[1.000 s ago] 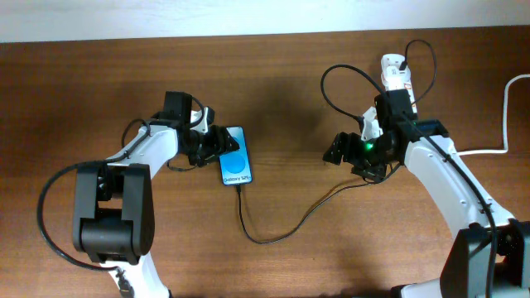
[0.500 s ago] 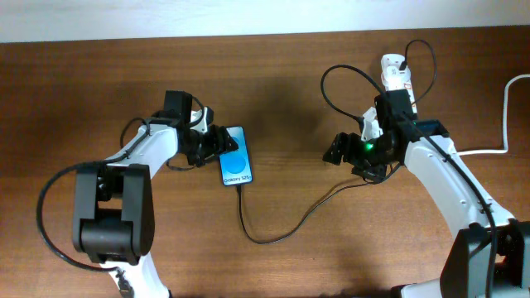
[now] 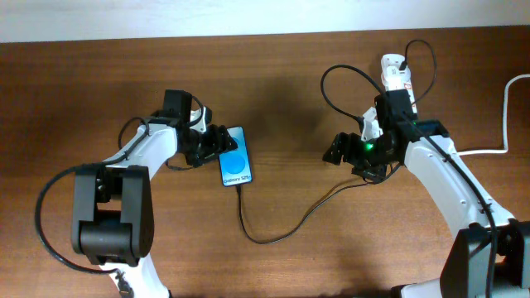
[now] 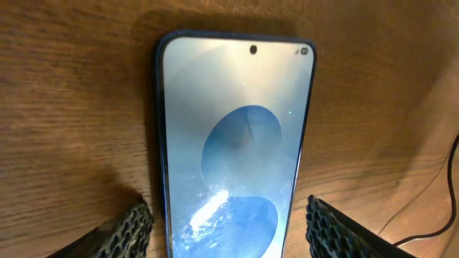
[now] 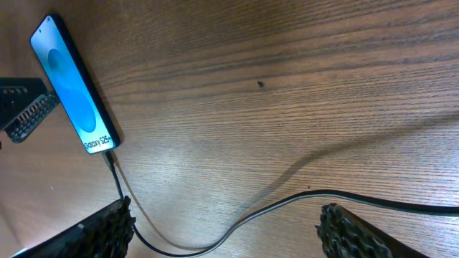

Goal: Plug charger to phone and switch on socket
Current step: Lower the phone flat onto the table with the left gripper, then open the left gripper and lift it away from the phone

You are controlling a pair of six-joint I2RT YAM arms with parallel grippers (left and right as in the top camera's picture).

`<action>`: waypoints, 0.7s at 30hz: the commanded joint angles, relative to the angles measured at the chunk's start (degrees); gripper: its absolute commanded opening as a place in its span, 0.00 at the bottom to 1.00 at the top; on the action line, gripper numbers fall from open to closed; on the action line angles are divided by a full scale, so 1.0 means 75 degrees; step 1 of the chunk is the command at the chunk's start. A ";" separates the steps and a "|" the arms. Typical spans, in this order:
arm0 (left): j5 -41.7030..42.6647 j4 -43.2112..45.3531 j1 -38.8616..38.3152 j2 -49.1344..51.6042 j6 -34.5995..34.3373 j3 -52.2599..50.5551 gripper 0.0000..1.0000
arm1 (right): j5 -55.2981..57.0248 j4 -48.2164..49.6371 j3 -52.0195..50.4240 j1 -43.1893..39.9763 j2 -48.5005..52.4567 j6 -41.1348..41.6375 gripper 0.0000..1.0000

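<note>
The phone (image 3: 235,162) lies flat on the wooden table with its blue screen up; it also shows in the left wrist view (image 4: 233,150) and the right wrist view (image 5: 73,93). The black charger cable (image 3: 273,236) runs from the phone's bottom edge in a loop to the white socket (image 3: 395,74) at the back right. My left gripper (image 3: 217,142) is open, its fingers either side of the phone (image 4: 229,233). My right gripper (image 3: 348,149) is open and empty above the cable (image 5: 287,201), a little in front of the socket.
A thick white cord (image 3: 507,116) runs from the socket area off the right edge. The cable's slack loops behind the socket (image 3: 348,74) and across the table's middle.
</note>
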 commanded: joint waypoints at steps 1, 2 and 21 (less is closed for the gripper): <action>-0.1026 0.0044 0.0047 0.0341 -0.0195 -0.0265 0.75 | 0.0099 -0.0006 0.0064 -0.0026 -0.0117 -0.0093 0.85; -0.1026 0.0079 0.0047 0.0341 -0.0251 -0.0265 0.76 | 0.0099 -0.0006 0.0064 -0.0026 -0.0117 -0.0090 0.84; -0.0699 0.0956 0.0029 0.0341 -0.0358 -0.0265 0.95 | 0.0297 0.0006 0.0064 -0.0026 -0.0117 -0.0090 0.85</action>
